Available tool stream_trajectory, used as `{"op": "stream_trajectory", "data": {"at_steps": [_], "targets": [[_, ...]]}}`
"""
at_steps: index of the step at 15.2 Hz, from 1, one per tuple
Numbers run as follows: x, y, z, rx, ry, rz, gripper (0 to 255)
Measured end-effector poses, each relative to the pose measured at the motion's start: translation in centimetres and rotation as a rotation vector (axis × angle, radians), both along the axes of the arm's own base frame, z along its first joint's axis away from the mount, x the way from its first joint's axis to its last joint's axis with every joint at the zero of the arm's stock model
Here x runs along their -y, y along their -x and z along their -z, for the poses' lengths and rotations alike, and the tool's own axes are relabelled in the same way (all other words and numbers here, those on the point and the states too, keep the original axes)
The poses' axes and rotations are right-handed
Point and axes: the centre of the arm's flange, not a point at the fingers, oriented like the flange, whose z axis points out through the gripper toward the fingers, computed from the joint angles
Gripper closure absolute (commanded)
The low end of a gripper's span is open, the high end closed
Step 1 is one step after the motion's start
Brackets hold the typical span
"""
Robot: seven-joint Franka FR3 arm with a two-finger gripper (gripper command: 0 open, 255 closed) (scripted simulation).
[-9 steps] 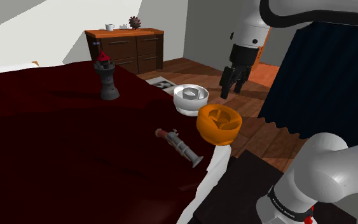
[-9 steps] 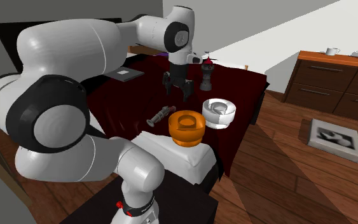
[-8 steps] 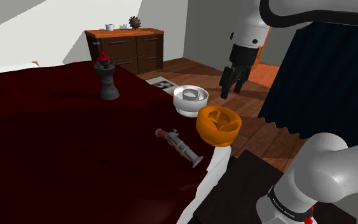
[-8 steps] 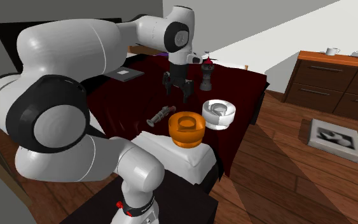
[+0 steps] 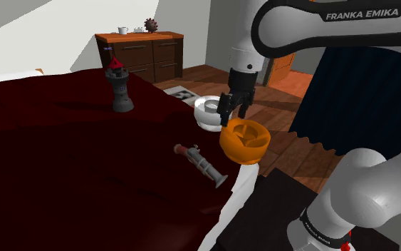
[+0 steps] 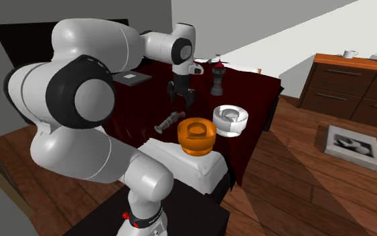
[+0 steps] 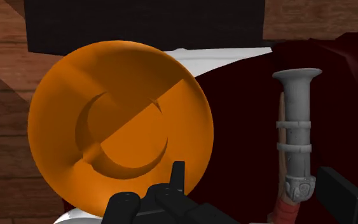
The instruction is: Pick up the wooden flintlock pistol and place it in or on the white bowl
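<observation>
We judge this to be the reach: nothing is picked up yet.

In the shoulder view, a dark tower figure (image 5: pixel 120 87) stands at 10 o'clock from the flintlock pistol (image 5: pixel 200 163). The pistol lies flat on the dark red bed cover (image 5: pixel 63 164), well apart from the figure. The white bowl (image 5: pixel 206 123) sits at 12 o'clock from the pistol. The gripper (image 5: pixel 231 116) hangs in the air at 1 o'clock from the pistol, in front of the white bowl. An orange bowl (image 5: pixel 245 146) rests at 2 o'clock from the pistol, on a white cushion at the bed's edge.

The 2 fingers stand wide apart and hold nothing. In the wrist view the pistol shows a grey barrel and a reddish butt. It lies lengthwise between the 2 fingers, far below them and closer to 1 finger than the other.

In our judgement, the next move calls for:
- a sideways shift away from the orange bowl to centre the pistol between the fingers
- a straight descent
- a close across its narrow body

The fingers already flank the barrel's long axis, so we expect little turning of the wrist to be needed.

The only writing we can read is FRANKA EMIKA (image 5: pixel 362 13), in white on the arm's dark band.
</observation>
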Motion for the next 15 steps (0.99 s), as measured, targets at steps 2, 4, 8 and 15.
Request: {"op": "stream_trajectory", "data": {"at_steps": [2,4,8,15], "targets": [[-1.8,-1.0,2.1,-0.008,0.004,0.002,0],[-3.9,-2.2,3.5,-0.015,0.008,0.003,0],[-7.5,-4.7,6.4,-0.029,0.015,0.006,0],[-10.3,-6.0,11.0,-0.04,0.019,0.007,0]]}}
